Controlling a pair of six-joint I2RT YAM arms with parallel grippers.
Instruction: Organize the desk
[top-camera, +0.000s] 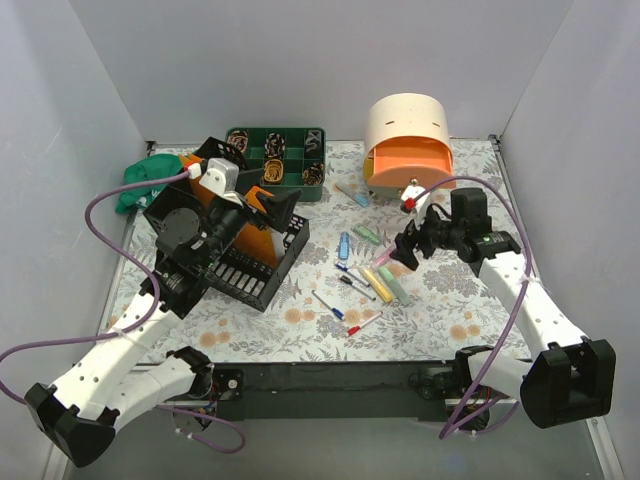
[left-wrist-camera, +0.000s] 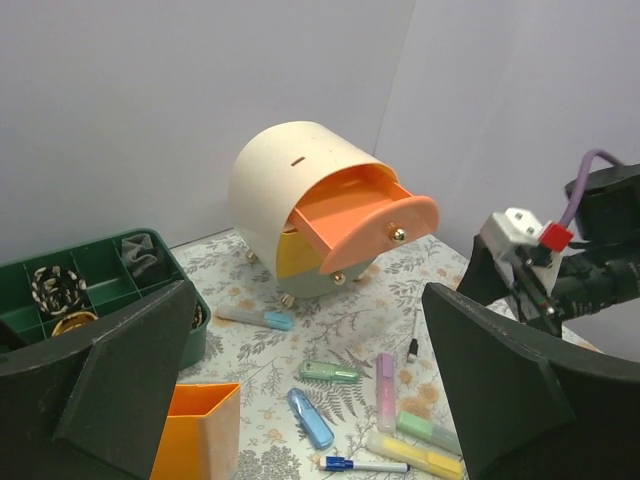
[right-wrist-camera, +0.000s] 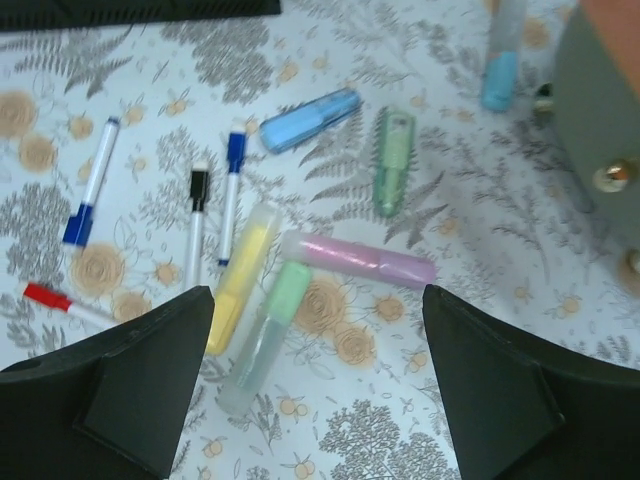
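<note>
Right gripper (right-wrist-camera: 315, 298) spread wide, empty, above pink highlighter (right-wrist-camera: 360, 262) on floral table (right-wrist-camera: 480, 335) at centre-right, left gripper (left-wrist-camera: 310, 293) released, empty, over black rack (top-camera: 250, 276) at left

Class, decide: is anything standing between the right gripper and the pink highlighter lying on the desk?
Nothing visible does: the open right gripper hangs directly over the pink highlighter, which lies uncovered on the desk.
</note>
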